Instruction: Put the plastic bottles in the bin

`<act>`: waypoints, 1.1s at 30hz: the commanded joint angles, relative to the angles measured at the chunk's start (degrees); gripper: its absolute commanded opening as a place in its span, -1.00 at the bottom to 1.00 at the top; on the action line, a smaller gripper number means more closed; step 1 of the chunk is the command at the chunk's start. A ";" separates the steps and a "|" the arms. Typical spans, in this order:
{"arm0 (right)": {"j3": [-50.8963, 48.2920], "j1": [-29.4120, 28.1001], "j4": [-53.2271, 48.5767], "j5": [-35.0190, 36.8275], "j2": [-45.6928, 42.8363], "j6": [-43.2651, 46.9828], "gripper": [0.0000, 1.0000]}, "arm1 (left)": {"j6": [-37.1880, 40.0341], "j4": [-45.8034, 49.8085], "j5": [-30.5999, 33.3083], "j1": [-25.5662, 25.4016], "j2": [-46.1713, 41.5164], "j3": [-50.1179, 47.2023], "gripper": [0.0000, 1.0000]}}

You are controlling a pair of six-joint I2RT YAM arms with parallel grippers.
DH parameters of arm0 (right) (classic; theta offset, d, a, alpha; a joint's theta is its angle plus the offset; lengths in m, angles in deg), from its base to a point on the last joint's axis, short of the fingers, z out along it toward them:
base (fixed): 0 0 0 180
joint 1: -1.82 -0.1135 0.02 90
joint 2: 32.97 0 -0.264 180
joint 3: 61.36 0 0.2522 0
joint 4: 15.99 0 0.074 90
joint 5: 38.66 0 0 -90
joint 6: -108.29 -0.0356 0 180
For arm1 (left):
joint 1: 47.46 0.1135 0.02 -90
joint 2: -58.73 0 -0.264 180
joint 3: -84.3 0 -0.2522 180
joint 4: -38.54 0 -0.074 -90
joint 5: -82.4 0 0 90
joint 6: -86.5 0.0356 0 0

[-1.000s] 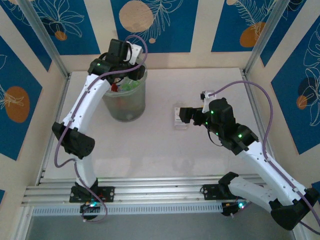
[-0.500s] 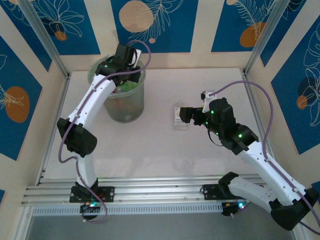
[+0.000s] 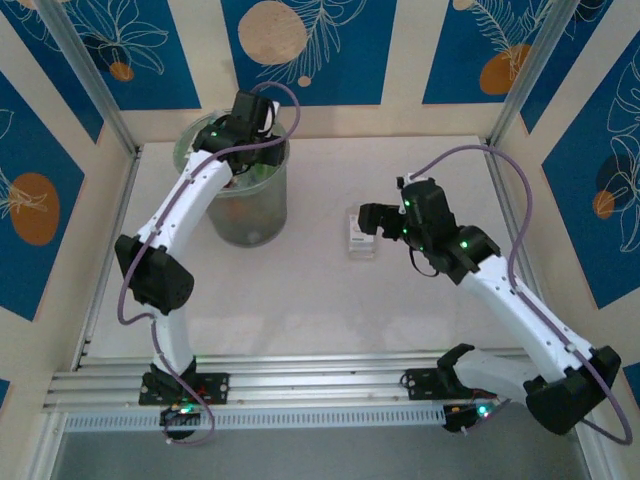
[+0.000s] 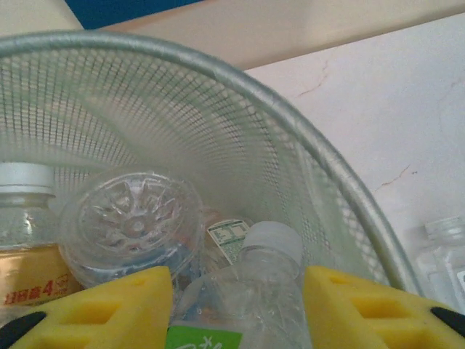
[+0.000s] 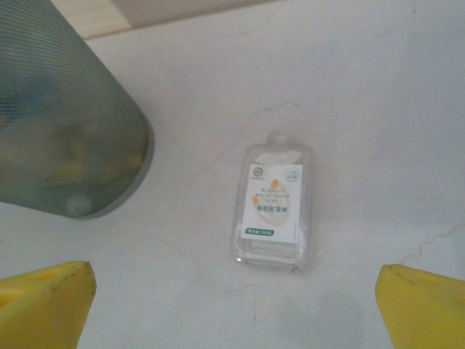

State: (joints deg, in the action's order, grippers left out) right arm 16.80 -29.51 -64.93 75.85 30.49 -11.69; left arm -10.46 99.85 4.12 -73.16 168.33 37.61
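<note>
So, right gripper (image 5: 234, 291) is the near one: fingers wide apart, nothing between them, yellow tips in the lower corners of the wrist frame. Bottle (image 5: 272, 207) lies flat on the table (image 5: 378, 87) just above frame centre, so ahead of the jaws, not yet between them. Long axis runs bottom-to-top of frame, cap at top, tilted a touch right. Jaw line runs left-right, so I'd judge it closes across the width: forward and down, little wrist roll. Bin (image 5: 65, 145) stands further off, upper left. Left gripper (image 4: 237, 276) hangs over it, fingers part-way apart either side of a green-label bottle (image 4: 270, 251); can't tell if gripped or loose. Right's pick
</note>
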 commanded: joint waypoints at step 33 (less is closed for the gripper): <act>11.82 2.06 -5.15 -2.39 38.60 -7.29 0.98 | -5.33 -18.45 -1.88 -0.85 -33.84 -29.01 0.99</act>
State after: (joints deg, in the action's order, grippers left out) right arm 25.89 -27.19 -70.54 72.57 67.93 -18.38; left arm -15.18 83.94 1.50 -73.53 135.70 9.07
